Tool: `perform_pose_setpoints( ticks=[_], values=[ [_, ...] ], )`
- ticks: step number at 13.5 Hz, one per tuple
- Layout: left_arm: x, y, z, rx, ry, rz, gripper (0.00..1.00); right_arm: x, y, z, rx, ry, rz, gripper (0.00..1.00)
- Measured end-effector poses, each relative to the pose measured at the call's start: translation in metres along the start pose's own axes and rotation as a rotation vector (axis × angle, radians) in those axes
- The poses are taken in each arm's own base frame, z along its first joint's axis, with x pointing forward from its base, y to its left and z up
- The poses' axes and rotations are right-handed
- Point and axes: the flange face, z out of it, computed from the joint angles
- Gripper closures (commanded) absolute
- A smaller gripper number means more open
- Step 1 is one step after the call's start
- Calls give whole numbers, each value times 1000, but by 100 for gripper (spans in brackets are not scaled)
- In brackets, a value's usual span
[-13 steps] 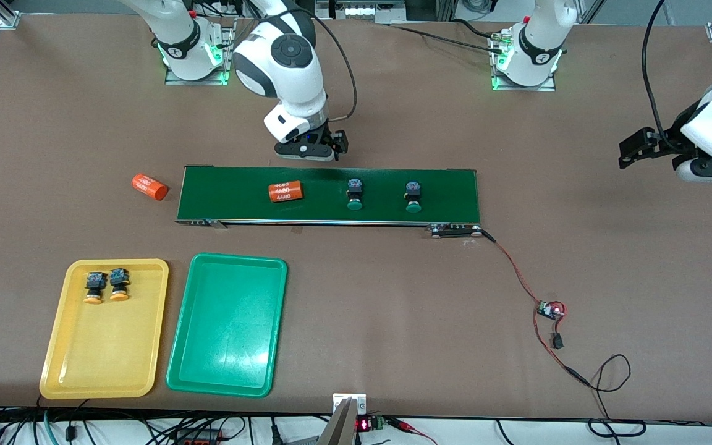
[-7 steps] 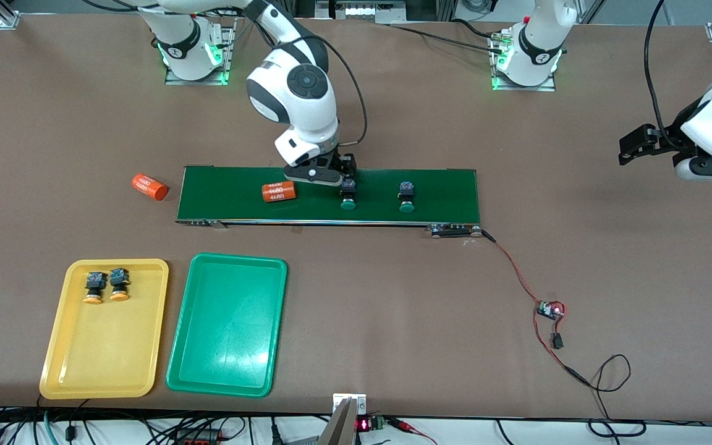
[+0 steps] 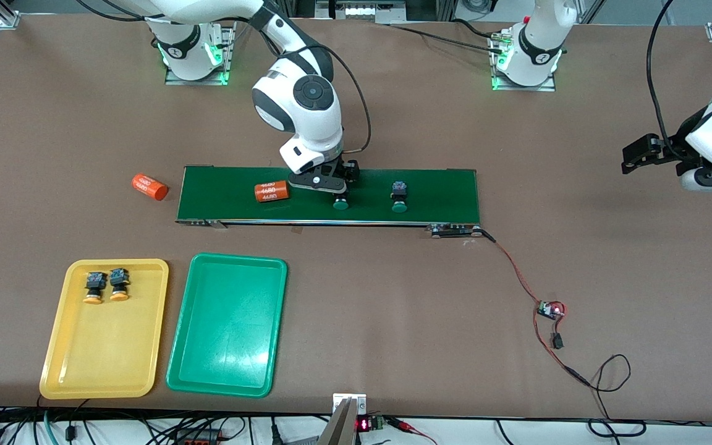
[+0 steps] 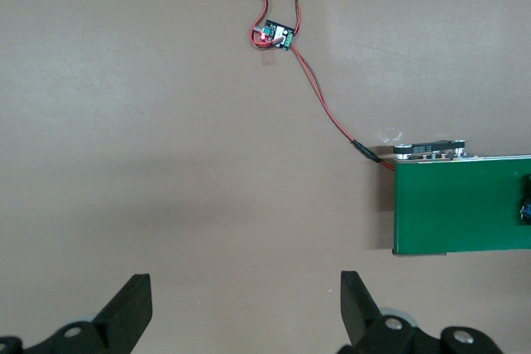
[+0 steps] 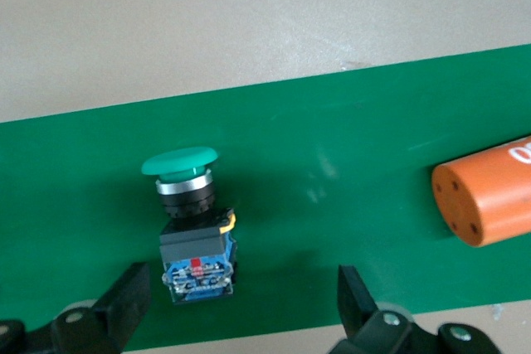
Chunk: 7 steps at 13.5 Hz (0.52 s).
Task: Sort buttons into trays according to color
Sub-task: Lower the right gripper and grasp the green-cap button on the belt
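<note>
Two green buttons lie on the dark-green conveyor belt (image 3: 442,191). My right gripper (image 3: 334,189) is open, low over one green button (image 3: 340,203), whose black body is between its fingers in the right wrist view (image 5: 195,246). The other green button (image 3: 399,198) lies toward the left arm's end of the belt. Two yellow-orange buttons (image 3: 93,287) (image 3: 119,285) lie in the yellow tray (image 3: 102,352). The green tray (image 3: 226,334) beside it holds nothing. My left gripper (image 3: 638,154) is open and empty over bare table, waiting; it also shows in the left wrist view (image 4: 246,308).
An orange "4680" cylinder (image 3: 271,191) lies on the belt beside my right gripper, also in the right wrist view (image 5: 485,201). Another orange cylinder (image 3: 149,186) lies on the table off the belt's end. A small circuit board (image 3: 550,310) with red wires lies near the belt's other end.
My right gripper has come down over the belt and around the green button. The cylinder and both green buttons have drifted along the belt toward the right arm's end. The left arm barely moved.
</note>
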Motion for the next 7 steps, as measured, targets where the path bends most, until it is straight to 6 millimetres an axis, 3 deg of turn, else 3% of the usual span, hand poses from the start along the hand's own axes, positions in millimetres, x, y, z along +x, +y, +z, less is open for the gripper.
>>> perform_pose_setpoints(
  ticks=[3,4,5,7],
  values=[
    [0,1,-5,0,6,4,0,-2,0,13,-13,-15,-4,0],
    [-1,2,-4,0,-2,6,0,-3,1,17,-20,-15,-10,6],
    [-2,2,-4,0,-15,6,0,-3,1,22,-27,-16,-16,18],
    [-4,2,-6,0,-22,5,0,-1,3,29,-36,-19,-15,59]
  ],
)
